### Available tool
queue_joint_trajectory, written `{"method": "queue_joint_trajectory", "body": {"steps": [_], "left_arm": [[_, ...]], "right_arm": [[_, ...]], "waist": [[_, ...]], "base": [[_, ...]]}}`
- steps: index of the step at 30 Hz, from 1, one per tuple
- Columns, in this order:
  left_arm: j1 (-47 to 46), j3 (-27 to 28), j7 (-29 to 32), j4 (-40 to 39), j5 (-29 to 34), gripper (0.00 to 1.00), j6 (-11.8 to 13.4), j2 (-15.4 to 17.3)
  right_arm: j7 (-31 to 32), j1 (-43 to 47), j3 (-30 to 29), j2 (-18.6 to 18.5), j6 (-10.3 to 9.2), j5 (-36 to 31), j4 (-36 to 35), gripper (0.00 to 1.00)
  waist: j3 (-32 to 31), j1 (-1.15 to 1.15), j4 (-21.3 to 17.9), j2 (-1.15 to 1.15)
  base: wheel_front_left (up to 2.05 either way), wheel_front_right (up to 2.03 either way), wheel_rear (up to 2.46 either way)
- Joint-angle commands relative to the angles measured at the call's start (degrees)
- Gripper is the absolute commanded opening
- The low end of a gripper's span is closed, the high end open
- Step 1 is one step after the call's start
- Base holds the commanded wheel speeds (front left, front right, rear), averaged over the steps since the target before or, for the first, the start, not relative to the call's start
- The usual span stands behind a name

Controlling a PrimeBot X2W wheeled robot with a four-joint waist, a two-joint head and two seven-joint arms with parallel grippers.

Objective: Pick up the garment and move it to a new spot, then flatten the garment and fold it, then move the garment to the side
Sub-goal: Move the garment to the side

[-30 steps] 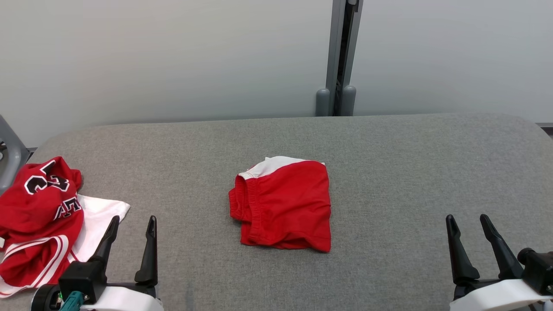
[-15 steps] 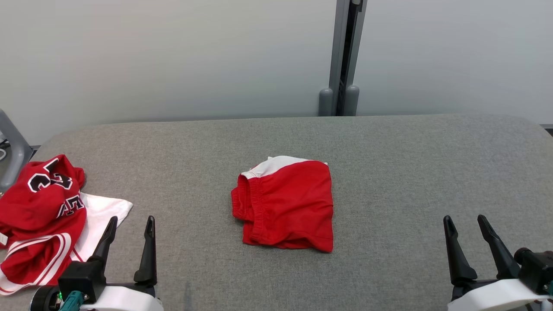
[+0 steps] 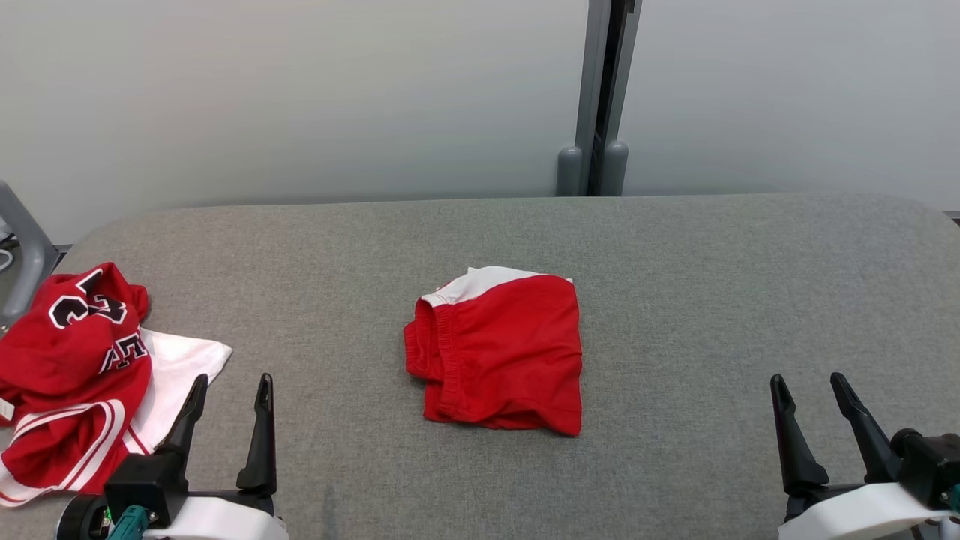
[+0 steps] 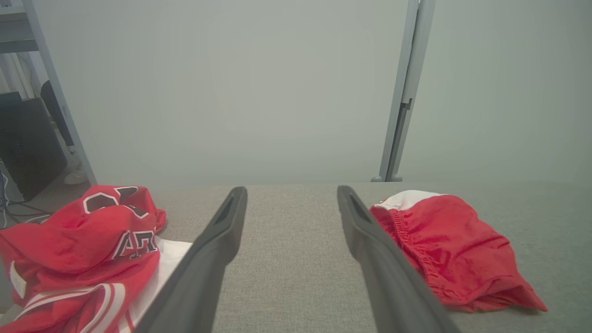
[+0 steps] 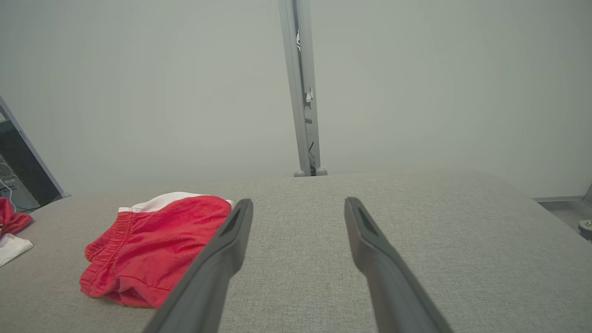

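The garment [image 3: 502, 352], red shorts with a white band, lies folded into a compact rectangle at the middle of the grey padded table [image 3: 712, 285]. Its elastic waistband faces left. My left gripper [image 3: 232, 379] stands open at the near left, apart from the garment, with nothing between its fingers. In the left wrist view the garment [image 4: 453, 245] lies just right of the left gripper [image 4: 291, 189]. My right gripper [image 3: 807, 378] is open at the near right over bare table. In the right wrist view the garment [image 5: 157, 240] lies left of the right gripper [image 5: 299, 201].
A crumpled pile of red and white jerseys [image 3: 67, 375] lies at the table's left edge, right beside my left gripper, and shows too in the left wrist view [image 4: 83, 240]. A grey post [image 3: 600, 97] rises behind the far edge. A grey frame [image 3: 19, 255] stands off the left end.
The whole head picture has shifted slightly, so the camera moved. The garment, the pile and both open grippers keep their places.
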Motion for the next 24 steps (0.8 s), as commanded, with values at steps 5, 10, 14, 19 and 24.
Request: {"method": "queue_joint_trajectory", "body": {"steps": [5,10,14,19,24], "left_arm": [[-0.44,-0.39,0.01,-0.46,-0.02,1.00,0.47,0.27],[-1.37,-0.88,-0.40,-0.80,-0.01,1.00,0.34,0.27],[-3.20,-1.85,-1.20,-0.84,-0.17,1.00,-0.41,-0.14],[-6.06,-2.77,-2.83,0.73,-0.84,1.00,-1.06,-1.42],[-9.46,-5.02,-4.51,3.05,-1.24,1.00,-2.62,-3.15]], "right_arm": [[0.64,0.24,-0.26,-0.20,0.01,-0.72,-0.36,1.00],[2.44,-1.66,0.04,-1.00,0.01,-1.12,0.03,1.00],[4.28,-4.63,1.83,-2.68,0.01,-0.60,1.33,1.00],[6.56,-10.98,4.77,-4.69,0.01,1.01,6.21,1.00],[7.70,-17.13,8.93,-6.80,0.01,2.45,12.77,1.00]], "waist": [[0.38,0.00,0.67,0.00],[1.73,0.00,2.82,0.00],[4.73,0.00,5.52,0.00],[9.47,0.00,8.97,0.00],[13.42,0.00,13.00,0.00]], "base": [[0.00,0.00,0.00],[0.00,0.00,0.00],[0.00,0.00,0.00],[0.00,0.00,0.00],[0.00,0.00,0.00]]}}
